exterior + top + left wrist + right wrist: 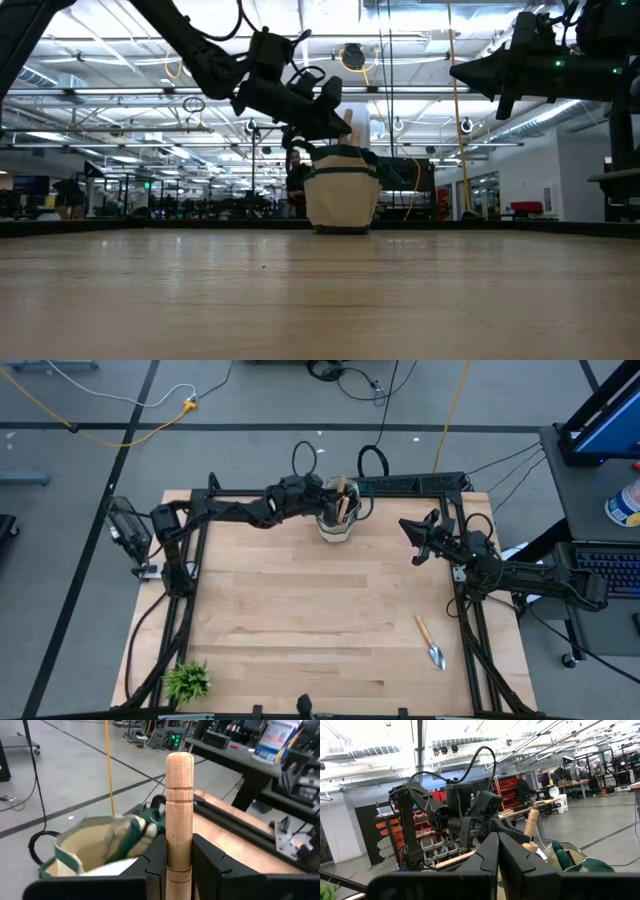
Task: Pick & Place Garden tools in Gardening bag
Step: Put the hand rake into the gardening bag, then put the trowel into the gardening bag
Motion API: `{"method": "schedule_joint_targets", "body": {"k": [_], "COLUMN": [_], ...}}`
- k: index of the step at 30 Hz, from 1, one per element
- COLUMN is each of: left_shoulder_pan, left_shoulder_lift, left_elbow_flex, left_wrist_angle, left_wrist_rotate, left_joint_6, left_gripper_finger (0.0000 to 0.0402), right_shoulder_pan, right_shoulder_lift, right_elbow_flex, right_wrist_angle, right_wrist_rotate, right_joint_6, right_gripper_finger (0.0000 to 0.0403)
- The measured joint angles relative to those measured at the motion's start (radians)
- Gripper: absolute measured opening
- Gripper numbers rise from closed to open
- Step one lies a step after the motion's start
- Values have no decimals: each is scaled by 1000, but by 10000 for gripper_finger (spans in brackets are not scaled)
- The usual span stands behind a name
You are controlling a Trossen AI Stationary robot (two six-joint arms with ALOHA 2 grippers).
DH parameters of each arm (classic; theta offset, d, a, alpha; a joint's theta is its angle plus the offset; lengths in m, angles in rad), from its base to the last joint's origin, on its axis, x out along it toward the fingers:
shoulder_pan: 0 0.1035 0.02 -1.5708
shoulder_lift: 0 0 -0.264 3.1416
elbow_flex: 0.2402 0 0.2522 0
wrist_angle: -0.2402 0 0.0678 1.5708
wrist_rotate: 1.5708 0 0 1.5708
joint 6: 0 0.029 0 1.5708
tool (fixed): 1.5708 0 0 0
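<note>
The wooden table (300,600) carries the gardening bag (337,520) near its far edge, between the two arms; a trowel (431,643) lies well apart from it toward the near right, and a small spiky plant (187,680) sits at the near left corner. The left gripper (179,865) hangs just above the bag's mouth, its fingers clamped on the wooden handle (179,810) of a garden tool. The right gripper (499,855) waits raised off the table's right side, fingers together and holding nothing. The step in hand appears to be the drop: the tool should be centred over the opening, lowered until its head is inside, clear of the rim, then released. The trowel remains to be fetched.
</note>
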Motion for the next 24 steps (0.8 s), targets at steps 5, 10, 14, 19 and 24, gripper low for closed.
{"method": "schedule_joint_targets", "body": {"k": [5, 10, 14, 19, 24], "left_shoulder_pan": [-27, -50, -64, -79, -84], "left_shoulder_lift": [-2, 0, 0, 0, -12], "left_elbow_flex": [0, 0, 0, 0, 0], "left_wrist_angle": [-55, -121, -133, -125, -129], "left_wrist_rotate": [-56, -103, -122, -135, -164], "left_joint_6": [16, 23, 27, 32, 27], "left_gripper_finger": [62, 65, 105, 157, 193], "right_shoulder_pan": [0, 0, 0, 0, 0], "right_shoulder_lift": [0, 0, 0, 0, 0], "right_elbow_flex": [0, 0, 0, 0, 0], "right_wrist_angle": [0, 1, 1, 1, 1], "right_wrist_rotate": [0, 0, 0, 0, -4], "right_joint_6": [0, 0, 0, 0, 0], "right_gripper_finger": [0, 0, 0, 0, 0]}}
